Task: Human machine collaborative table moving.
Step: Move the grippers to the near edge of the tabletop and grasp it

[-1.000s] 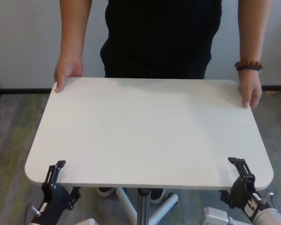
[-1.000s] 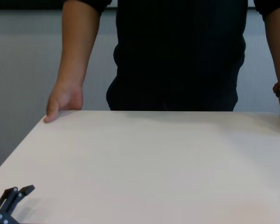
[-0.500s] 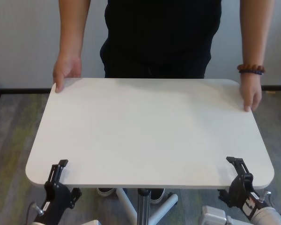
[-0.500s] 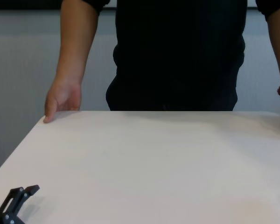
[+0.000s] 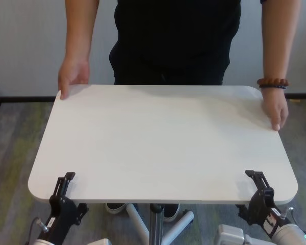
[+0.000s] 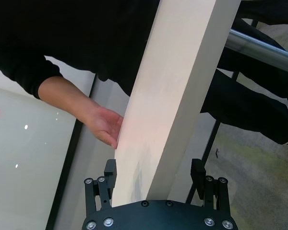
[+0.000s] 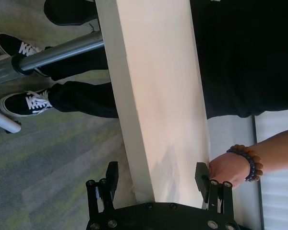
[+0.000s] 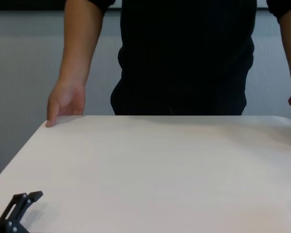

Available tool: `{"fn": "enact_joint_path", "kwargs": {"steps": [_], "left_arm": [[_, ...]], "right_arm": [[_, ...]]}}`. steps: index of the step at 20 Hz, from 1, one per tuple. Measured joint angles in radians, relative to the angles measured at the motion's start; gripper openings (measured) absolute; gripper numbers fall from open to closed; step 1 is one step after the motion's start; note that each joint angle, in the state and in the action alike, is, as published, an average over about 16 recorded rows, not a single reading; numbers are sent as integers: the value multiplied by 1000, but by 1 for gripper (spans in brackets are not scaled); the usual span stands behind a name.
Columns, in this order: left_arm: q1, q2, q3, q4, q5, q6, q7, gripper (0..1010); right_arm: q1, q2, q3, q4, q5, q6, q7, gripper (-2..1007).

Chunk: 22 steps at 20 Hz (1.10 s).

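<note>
Two grippers stood at the near edge of the table [image 5: 158, 143], one by each near corner. The left gripper [image 5: 65, 182] sat at the near left corner with its jaws spread wide, one finger lying over the top and the other under the slab, so the table edge ran between them; in the left wrist view the same gripper [image 6: 156, 173] straddled the edge, and a gap showed on the underside between finger and board. The right gripper [image 5: 258, 179] sat at the near right corner, likewise fully spread, with the edge between its fingers; the right wrist view [image 7: 157, 176] showed one finger above the top and one below, and I cannot tell whether either pressed on the board.

Across the table stood the human [image 5: 176, 38] in a black top, against the far edge. One hand [image 5: 73, 76] lay on the far left corner, thumb on the top. The other hand [image 5: 276, 108] rested on the right side just past the far right corner, with a bead bracelet [image 5: 272, 82] at its wrist.

Under the table a metal post [image 5: 154, 224] dropped from the middle to white base legs [image 5: 179, 224] on grey carpet [image 5: 13, 148]. Dark shoes [image 7: 25, 103] with white laces stood beside the post.
</note>
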Motion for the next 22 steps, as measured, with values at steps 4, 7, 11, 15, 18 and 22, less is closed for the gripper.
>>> {"fn": "enact_joint_path", "kwargs": {"steps": [4,7,11,15,18,22], "left_arm": [[-2,0,0,2,4,1,1,1001],[-1,0,0,1,3,2,1,1001],[0,1,0,-1,0,2,1,1001],[1,1,0,-2,-1,2,1,1001],[1,2,0,-3,-2,3,1,1001],[2,2,0,-4,-4,3,1,1001]], "right_arm": [[7,-7,-1,7,-21,2,10,1000],[13,-12,-3,13,-38,5,16,1000],[20,-19,-6,21,-64,10,22,1000],[27,-27,-11,29,-96,21,25,1000],[33,-33,-16,37,-124,30,24,1000],[39,-44,-26,48,-164,42,17,1000]]}}
